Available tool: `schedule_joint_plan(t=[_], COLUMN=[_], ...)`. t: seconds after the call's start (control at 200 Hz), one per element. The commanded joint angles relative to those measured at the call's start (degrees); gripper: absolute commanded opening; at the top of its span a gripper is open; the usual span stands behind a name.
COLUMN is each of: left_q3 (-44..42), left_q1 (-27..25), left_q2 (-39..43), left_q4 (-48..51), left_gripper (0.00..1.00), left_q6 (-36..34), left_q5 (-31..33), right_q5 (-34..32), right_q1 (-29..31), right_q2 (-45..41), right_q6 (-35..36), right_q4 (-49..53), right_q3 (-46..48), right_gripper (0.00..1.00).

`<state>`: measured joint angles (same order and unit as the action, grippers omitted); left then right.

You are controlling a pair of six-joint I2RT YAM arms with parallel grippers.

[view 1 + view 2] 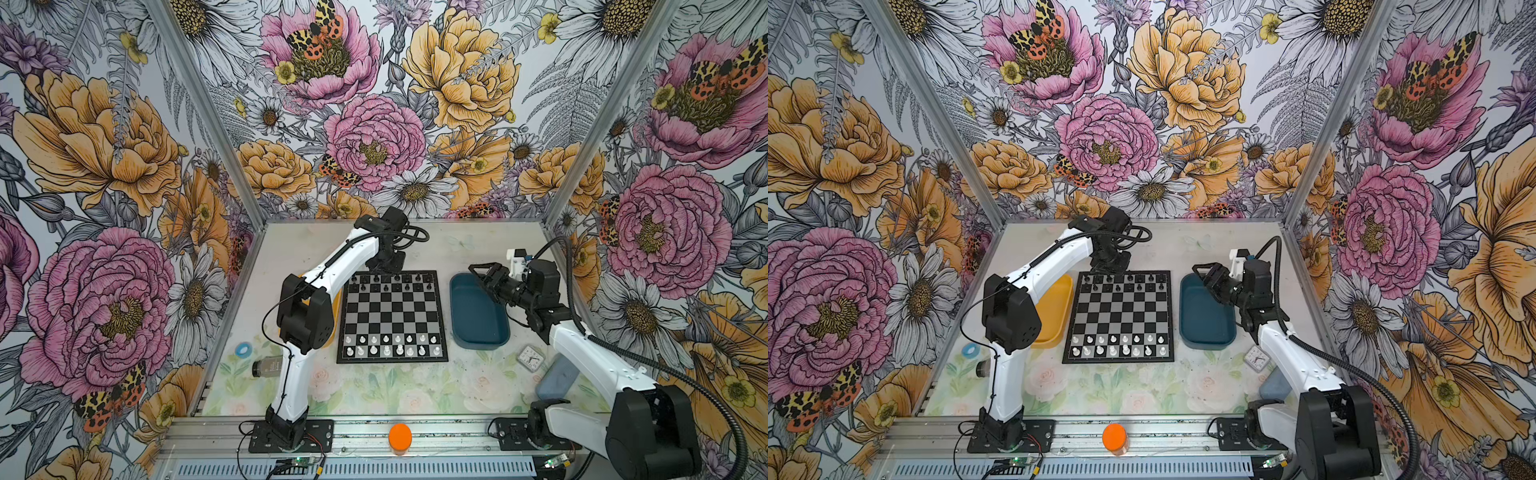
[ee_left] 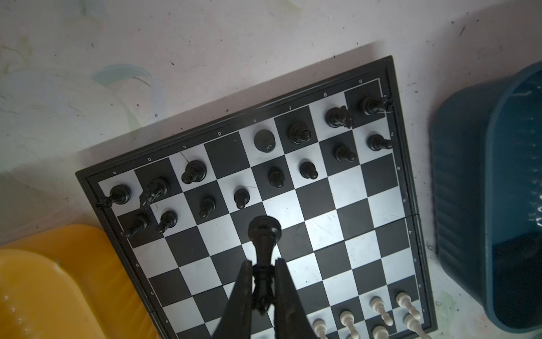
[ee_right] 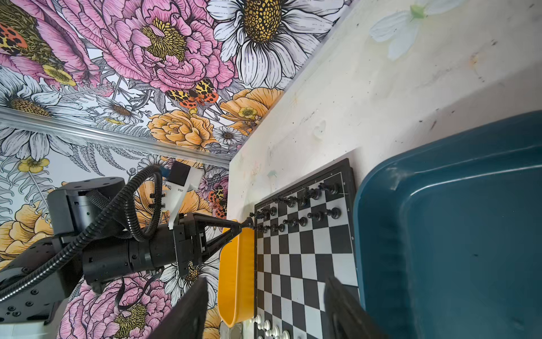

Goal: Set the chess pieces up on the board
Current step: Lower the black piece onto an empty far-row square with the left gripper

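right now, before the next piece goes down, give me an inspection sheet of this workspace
surface: pale flowered table, scuffed and speckled
job's things: board flat mid-table; black pieces on its far two rows, one back square bare; white pieces on the near rows
clutter: yellow tray and blue tray flank the board; blue ring, bottle on its side, small clock, blue-grey block, orange cap
hands: left hand shut on a tall black piece above the board; right hand open, holding nothing
cables: black hoses along both arms, none on the board
surroundings: flowered walls, metal rail in front
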<state>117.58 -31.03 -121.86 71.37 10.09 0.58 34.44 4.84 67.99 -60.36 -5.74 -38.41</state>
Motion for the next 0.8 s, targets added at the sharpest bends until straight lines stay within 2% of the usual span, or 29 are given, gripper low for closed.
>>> schedule_joint_plan(t=[0.0, 0.796], left_q3=[3.3, 7.7], left_q1=[0.9, 2.4], left_q2=[-1.8, -9.6], left_q4=[1.7, 3.4], left_gripper=[0.00, 0.00], left_q6=[-1.0, -2.3], left_q5=[1.2, 2.0], right_q5=[1.5, 1.8], right_q1=[-0.5, -1.2], right_q2=[1.1, 4.6], right_q6=[-0.2, -1.0], right_q4=[-2.2, -4.1], right_q3=[-0.8, -0.3], right_gripper=[0.65, 0.65])
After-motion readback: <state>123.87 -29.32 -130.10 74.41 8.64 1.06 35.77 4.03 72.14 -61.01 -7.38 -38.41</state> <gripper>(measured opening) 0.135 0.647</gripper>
